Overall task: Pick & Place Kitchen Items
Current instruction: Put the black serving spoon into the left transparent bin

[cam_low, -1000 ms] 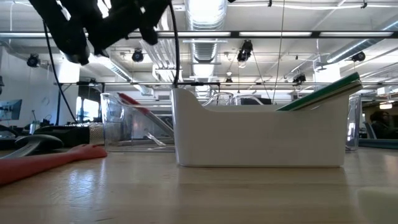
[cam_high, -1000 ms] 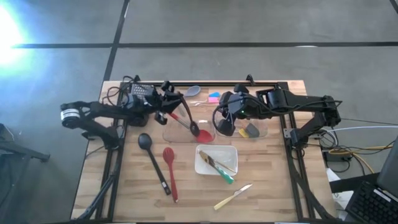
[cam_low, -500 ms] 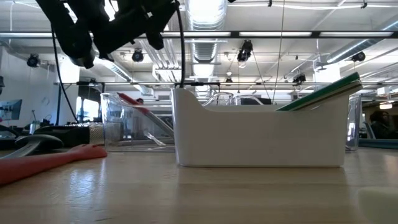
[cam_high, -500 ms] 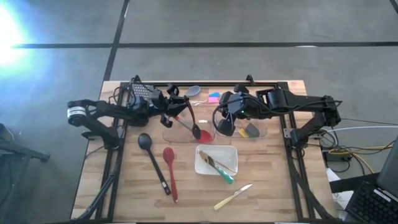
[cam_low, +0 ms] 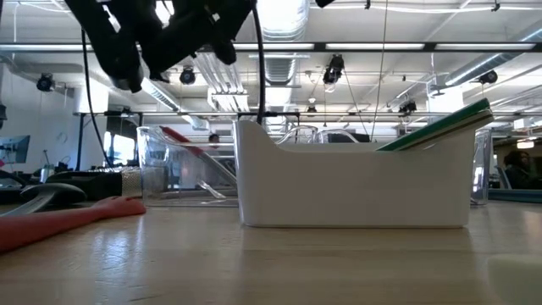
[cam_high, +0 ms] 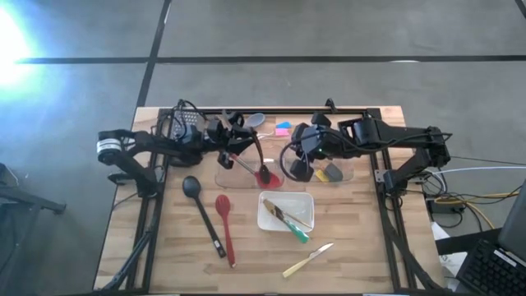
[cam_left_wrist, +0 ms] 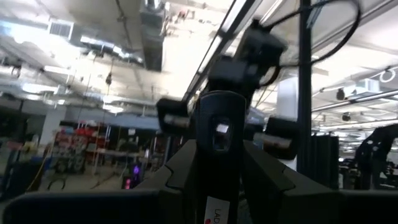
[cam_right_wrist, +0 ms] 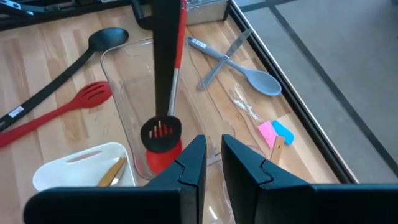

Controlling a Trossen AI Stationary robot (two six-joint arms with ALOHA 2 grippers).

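1. Lying on the bare wood in front of the left clear bin (cam_high: 234, 174), a black ladle (cam_high: 202, 213) and a red slotted spoon (cam_high: 225, 226) rest side by side, handles toward the near edge.
2. The white tray (cam_high: 269, 215) sits just in front of the bins, holding a green-handled utensil (cam_high: 292, 226) that pokes out over its rim; in the low view the tray (cam_low: 356, 191) blocks most of what lies behind it.
3. A small pale-handled knife (cam_high: 306, 260) lies alone near the front edge.
4. Behind the bins, by the back rail, are a grey spoon (cam_right_wrist: 249, 73), tongs (cam_right_wrist: 221, 53), and pink and blue spatulas (cam_right_wrist: 277, 132).
5. The left arm reaches in from the left edge, almost level, and the left gripper (cam_high: 233, 140) is clamped on the handle of a black slotted ladle (cam_right_wrist: 163, 62). The ladle hangs nearly upright with its head (cam_right_wrist: 161, 132) down inside the left bin, just above a red utensil (cam_right_wrist: 163, 157) already in there.
6. The right arm stretches in from the right edge; the right gripper (cam_right_wrist: 211, 163) hovers over the gap between the bins, fingers (cam_right_wrist: 194, 163) nearly together with only a thin slit between them and nothing in them.
7. The right clear bin (cam_high: 345, 174) holds a grey spatula (cam_high: 332, 172).
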